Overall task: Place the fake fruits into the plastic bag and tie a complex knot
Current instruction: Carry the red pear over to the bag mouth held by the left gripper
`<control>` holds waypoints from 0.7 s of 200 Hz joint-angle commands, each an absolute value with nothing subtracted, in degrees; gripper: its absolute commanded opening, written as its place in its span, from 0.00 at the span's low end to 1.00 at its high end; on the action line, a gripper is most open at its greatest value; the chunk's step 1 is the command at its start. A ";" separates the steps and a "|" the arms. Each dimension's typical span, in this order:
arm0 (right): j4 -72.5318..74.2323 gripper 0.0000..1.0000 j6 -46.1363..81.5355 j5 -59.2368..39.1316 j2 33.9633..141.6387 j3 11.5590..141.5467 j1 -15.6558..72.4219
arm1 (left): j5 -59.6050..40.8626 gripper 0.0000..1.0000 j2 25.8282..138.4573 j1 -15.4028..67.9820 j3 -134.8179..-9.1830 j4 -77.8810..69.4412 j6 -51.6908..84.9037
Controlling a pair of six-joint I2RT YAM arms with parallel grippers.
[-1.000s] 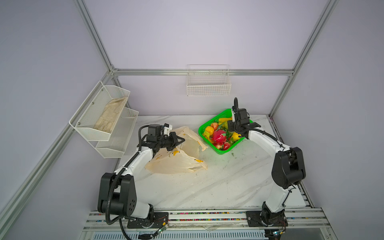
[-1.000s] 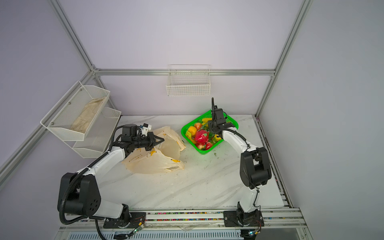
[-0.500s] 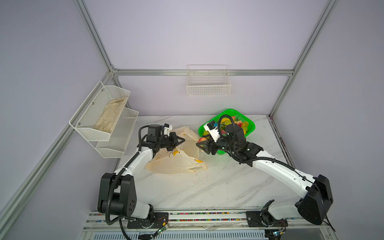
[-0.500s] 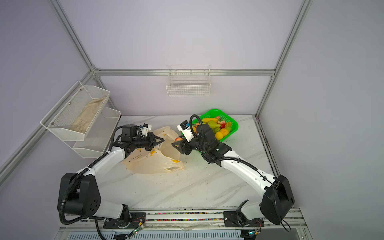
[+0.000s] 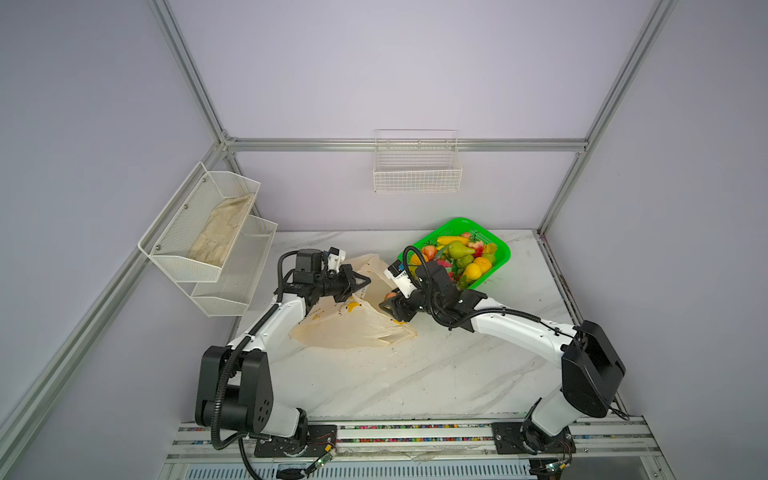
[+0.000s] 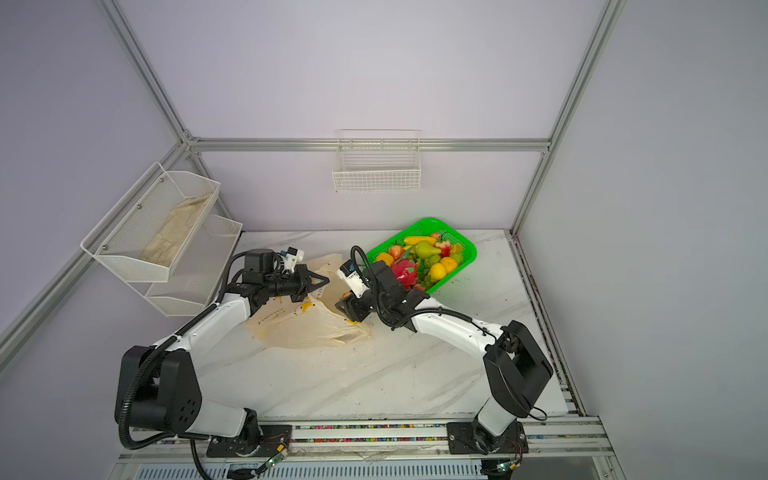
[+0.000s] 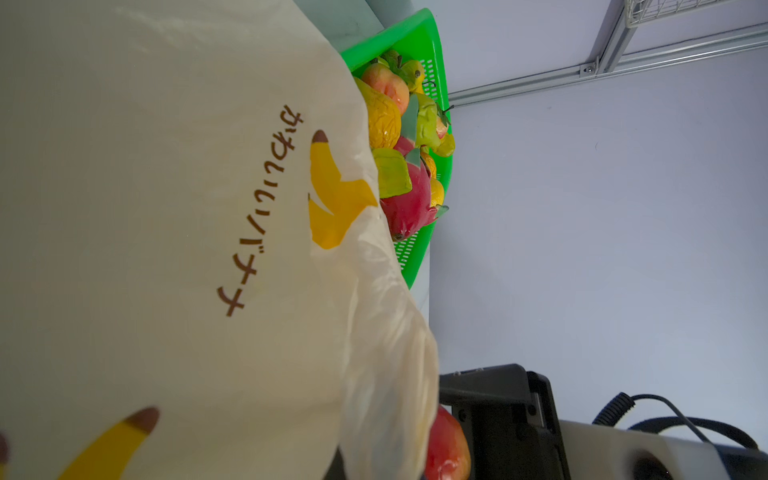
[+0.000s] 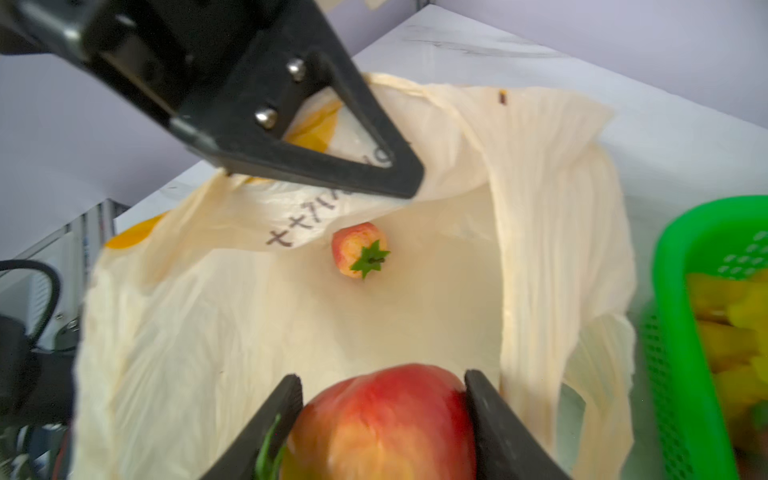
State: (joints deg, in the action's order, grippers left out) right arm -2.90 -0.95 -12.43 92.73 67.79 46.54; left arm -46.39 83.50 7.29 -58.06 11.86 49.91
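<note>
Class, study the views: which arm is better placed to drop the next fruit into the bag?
Right. The right tool grips a red fake fruit at the open mouth of the plastic bag; the left tool is shut on its upper edge, holding it open.

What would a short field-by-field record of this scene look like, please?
left pincer: shut on the plastic bag's upper edge, holding the mouth open
right pincer: shut on a red and yellow fruit, at the bag's mouth
inside the bag: one small strawberry-like fruit
green basket: beside the bag, holding the other fruits
bag handles: untied
</note>
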 commanded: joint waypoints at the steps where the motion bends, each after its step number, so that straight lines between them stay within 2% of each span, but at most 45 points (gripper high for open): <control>1: -4.40 0.38 2.04 2.88 93.13 67.17 46.49 | -49.57 0.00 81.52 8.82 -61.14 10.23 48.78; 15: -3.81 0.37 1.44 3.66 92.37 66.48 46.58 | -50.15 0.00 81.71 10.31 -61.33 10.05 49.12; 45: 2.65 0.38 -2.47 -13.48 88.22 61.03 46.66 | -50.15 0.00 81.64 12.51 -60.11 6.33 52.31; 69: 2.77 0.38 -6.75 -21.02 86.12 58.37 46.70 | -50.50 0.00 81.96 12.74 -59.73 4.84 53.73; 102: 3.04 0.38 -7.37 -22.85 87.53 57.28 46.74 | -50.41 0.00 81.82 13.00 -59.40 4.04 54.29; 140: 3.51 0.37 -5.71 -18.96 92.00 59.14 47.85 | -50.56 0.00 81.99 13.45 -59.33 3.61 54.40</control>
